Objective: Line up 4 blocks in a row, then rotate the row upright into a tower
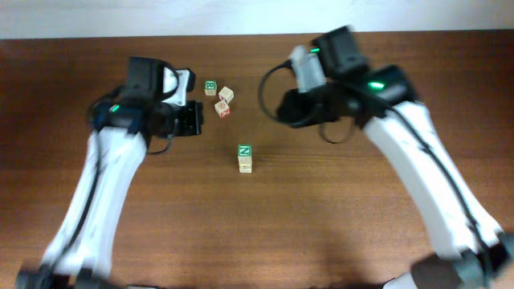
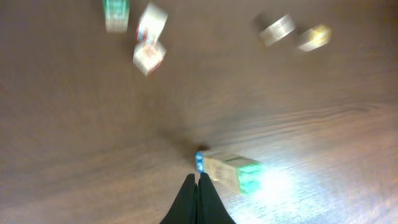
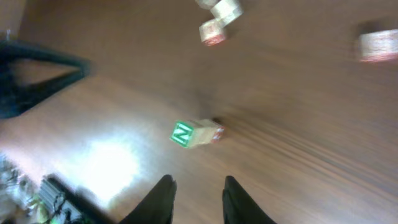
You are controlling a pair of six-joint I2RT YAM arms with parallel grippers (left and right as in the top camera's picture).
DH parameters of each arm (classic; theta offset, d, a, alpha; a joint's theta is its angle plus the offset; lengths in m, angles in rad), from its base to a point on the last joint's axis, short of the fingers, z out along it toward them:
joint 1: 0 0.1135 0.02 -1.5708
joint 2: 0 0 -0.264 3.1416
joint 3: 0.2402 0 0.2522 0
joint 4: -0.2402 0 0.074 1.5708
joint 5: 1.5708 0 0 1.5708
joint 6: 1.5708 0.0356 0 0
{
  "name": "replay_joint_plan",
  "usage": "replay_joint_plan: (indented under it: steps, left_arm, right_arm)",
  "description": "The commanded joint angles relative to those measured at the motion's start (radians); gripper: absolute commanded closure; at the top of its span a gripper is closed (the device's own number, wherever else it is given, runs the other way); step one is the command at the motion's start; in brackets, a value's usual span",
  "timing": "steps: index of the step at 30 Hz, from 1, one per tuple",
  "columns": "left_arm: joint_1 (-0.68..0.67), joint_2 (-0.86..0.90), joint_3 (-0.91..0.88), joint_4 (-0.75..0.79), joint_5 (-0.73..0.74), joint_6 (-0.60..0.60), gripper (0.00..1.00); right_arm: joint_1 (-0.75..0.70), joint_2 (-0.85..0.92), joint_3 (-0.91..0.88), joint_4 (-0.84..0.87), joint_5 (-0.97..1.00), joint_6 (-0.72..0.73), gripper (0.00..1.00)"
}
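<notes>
Two blocks lie touching mid-table: one with a green "N" face (image 1: 245,150) and a pale beige one (image 1: 245,166) under it. In the left wrist view this pair (image 2: 227,171) shows a blue face and a green face, just beyond my left gripper (image 2: 198,182), which is shut and empty. My right gripper (image 3: 198,186) is open with nothing between its fingers, short of the "N" block (image 3: 183,134). Two more beige blocks (image 1: 226,95) (image 1: 222,108) sit further back, right of my left gripper (image 1: 193,119). My right gripper (image 1: 283,108) hovers to their right.
A green "R" cube (image 1: 210,87) sits beside the two back blocks. Two more blurred cubes, one pale (image 2: 277,29) and one yellowish (image 2: 314,37), lie far right in the left wrist view. In the overhead view the right arm covers that spot.
</notes>
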Motion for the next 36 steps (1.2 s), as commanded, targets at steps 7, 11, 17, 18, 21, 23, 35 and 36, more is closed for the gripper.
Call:
replay_joint_plan:
  steps: [7,11,17,18,21,23,35,36]
  left_arm:
    - [0.006,-0.242,0.010,-0.058,-0.085,0.119,0.01]
    - [0.006,-0.244,0.009,-0.057,-0.085,0.119,0.01]
    - [0.006,-0.244,0.009,-0.058,-0.084,0.119,0.01]
    - [0.006,-0.244,0.009,-0.058,-0.084,0.119,0.01]
    - [0.006,-0.244,0.009,-0.058,-0.084,0.119,0.01]
    - [0.006,-0.244,0.009,-0.058,-0.083,0.119,0.01]
    - [0.006,-0.244,0.009,-0.058,-0.083,0.119,0.01]
    - [0.006,-0.244,0.009,-0.058,-0.083,0.119,0.01]
  right_arm:
    - [-0.070,-0.325,0.029,-0.184,0.288,-0.009,0.32]
    - [-0.068,-0.398,0.029,-0.232,0.286,-0.009,0.02]
    - [-0.068,-0.407,0.028,-0.237,0.304,-0.035,0.02]
    - [-0.068,-0.404,0.028,-0.244,0.322,-0.064,0.02]
    - [-0.068,-0.393,0.023,-0.249,0.329,-0.096,0.02]
    - [-0.074,-0.391,0.012,-0.232,0.329,-0.096,0.02]
    - [-0.209,-0.915,-0.830,0.534,0.175,-0.189,0.02]
    - [-0.220,-0.960,-0.890,0.570,0.166,-0.189,0.02]
